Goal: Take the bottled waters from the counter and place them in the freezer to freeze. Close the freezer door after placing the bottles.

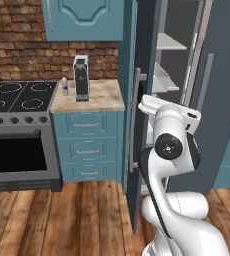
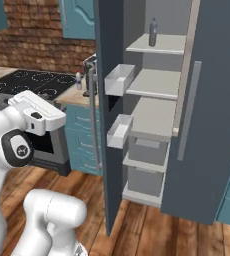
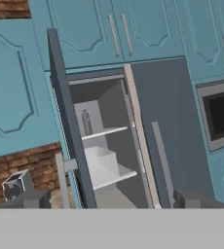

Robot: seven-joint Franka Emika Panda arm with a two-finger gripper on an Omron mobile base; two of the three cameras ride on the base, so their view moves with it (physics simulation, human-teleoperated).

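End effector: fingers spread wide, gripping nothing, facing the freezer.
Freezer door: swung open.
Grey-blue bottle: upright on the freezer's top shelf.
Red-capped bottle: on the tabletop, left of the freezer, beside the coffee machine.

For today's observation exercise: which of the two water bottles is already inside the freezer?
The translucent grey-blue bottle, standing upright on the freezer's top shelf. The other bottle, clear-white with a red cap, stands on the counter beside the coffee machine.
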